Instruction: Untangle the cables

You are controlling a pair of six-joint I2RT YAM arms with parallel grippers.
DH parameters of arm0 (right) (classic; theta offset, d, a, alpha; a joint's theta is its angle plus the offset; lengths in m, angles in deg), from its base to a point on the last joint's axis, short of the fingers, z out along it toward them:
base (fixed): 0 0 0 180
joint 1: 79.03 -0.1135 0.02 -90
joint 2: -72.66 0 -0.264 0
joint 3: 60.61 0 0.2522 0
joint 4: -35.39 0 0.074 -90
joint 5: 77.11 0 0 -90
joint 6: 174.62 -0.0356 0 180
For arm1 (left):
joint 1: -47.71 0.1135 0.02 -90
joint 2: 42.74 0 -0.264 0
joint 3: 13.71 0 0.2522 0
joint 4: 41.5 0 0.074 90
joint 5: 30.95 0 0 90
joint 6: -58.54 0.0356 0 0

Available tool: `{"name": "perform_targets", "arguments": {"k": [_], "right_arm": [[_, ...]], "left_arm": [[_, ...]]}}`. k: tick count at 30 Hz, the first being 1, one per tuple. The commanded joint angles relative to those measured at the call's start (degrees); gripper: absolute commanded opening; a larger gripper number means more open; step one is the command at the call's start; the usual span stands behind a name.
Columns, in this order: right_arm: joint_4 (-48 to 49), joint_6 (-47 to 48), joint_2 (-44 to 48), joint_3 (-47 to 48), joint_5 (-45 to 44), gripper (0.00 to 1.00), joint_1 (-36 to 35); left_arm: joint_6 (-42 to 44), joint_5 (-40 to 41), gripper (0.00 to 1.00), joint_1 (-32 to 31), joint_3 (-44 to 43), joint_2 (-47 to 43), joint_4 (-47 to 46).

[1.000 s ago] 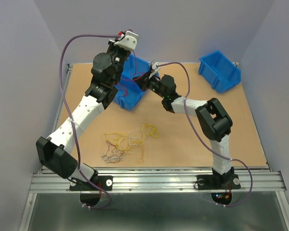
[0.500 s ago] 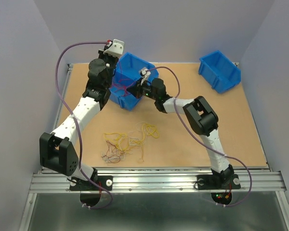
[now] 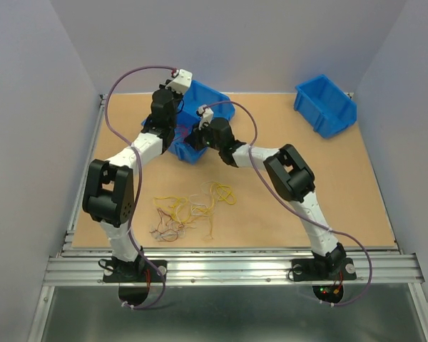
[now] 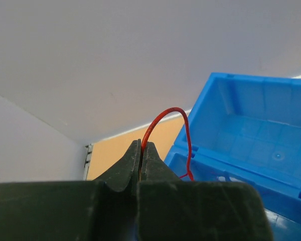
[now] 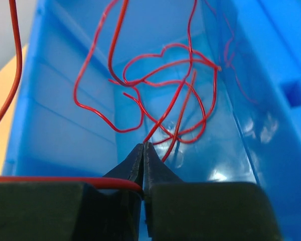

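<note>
Sorting by colour, partly done, it seems. The left tool [image 4: 141, 150] is closed on a red wire [image 4: 166, 110] arching off its tips; the right tool [image 5: 143, 149], likewise closed, pinches a red strand [image 5: 160, 119]. Just ahead, loose red wires [image 5: 140, 75] lie in the blue bin [image 5: 60, 115]. Well behind both tools, the yellow, white and red tangle [image 3: 189, 210] awaits on the counter [image 3: 307, 157].
</note>
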Motion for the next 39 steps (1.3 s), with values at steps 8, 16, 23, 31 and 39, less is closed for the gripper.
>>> {"name": "perform_targets", "arguments": {"k": [8,16,23,31,39], "right_arm": [[-0.9,0.6,8.6,-8.5,-5.6,0.51,-0.5],[0.7,1.0,13.4,-14.4,-4.8,0.65,-0.6],[3.3,1.6,16.4,-17.6,-3.5,0.64,-0.6],[4.0,2.2,17.8,-17.5,-3.3,0.66,-0.6],[4.0,8.6,19.4,-16.7,-5.5,0.68,-0.6]], "left_arm": [[-3.0,4.8,0.0,2.4,-4.5,1.5,-4.3],[-5.3,6.2,0.0,2.8,-8.9,1.4,1.1],[-9.4,5.3,0.0,3.0,-10.8,-0.9,7.0],[-15.6,1.6,0.0,3.1,-13.9,-2.2,14.5],[-18.8,1.5,0.0,3.1,-12.9,-6.8,17.1]]}}
